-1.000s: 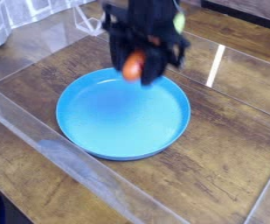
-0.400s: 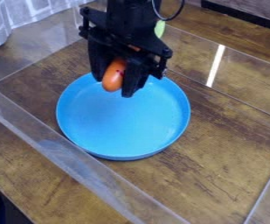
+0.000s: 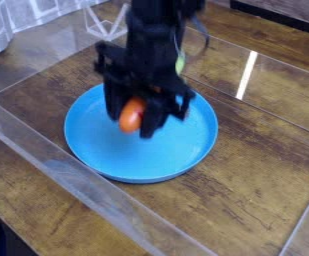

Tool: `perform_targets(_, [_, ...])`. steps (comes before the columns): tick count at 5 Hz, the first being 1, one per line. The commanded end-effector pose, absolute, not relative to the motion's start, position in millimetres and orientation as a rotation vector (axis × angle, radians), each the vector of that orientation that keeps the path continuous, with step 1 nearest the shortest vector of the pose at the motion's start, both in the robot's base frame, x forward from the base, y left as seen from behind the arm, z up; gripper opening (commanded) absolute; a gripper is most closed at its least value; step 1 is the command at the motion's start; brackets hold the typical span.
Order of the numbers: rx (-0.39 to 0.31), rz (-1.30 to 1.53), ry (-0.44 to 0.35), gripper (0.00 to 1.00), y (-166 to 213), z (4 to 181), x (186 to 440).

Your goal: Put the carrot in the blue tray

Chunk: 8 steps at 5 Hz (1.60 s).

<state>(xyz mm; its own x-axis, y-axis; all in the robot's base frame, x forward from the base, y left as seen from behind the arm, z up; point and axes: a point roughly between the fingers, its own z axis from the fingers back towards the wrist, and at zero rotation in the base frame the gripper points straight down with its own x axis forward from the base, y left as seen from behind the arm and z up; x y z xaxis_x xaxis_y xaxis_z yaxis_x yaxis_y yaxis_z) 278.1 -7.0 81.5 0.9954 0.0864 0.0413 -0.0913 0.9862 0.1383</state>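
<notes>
Camera view: the carrot [image 3: 131, 117] is pinched in the gripper [image 3: 139, 116], held low over the blue tray [image 3: 117, 160], inside its far rim on the wooden counter [image 3: 257, 190]. Released from this height, it could bounce or roll out.

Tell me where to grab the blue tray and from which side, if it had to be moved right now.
Take the blue tray by its raised rim at the near-left edge, coming in from the front of the picture. The rim is the only upstanding part of a shallow, flat dish, and that stretch is bare. The far side is probably awkward: the gripper, shut on the carrot, hangs over it.
</notes>
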Motion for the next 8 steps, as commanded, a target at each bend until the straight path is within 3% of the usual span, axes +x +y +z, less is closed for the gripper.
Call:
perform_targets(1, [0.145,0.075,-0.07,0.0,-13,73.1,283])
perform_targets(2, [0.13,0.08,-0.068,0.0,-11,59.3,290])
perform_targets(3, [0.104,0.092,-0.08,1.0,-7,57.5,298])
perform_targets(5, [0.038,0.106,-0.12,1.0,1,76.2,313])
perform_targets(7, [0.002,0.121,-0.155,1.0,14,118.0,326])
perform_targets(8, [-0.015,0.101,-0.159,1.0,16,124.2,325])
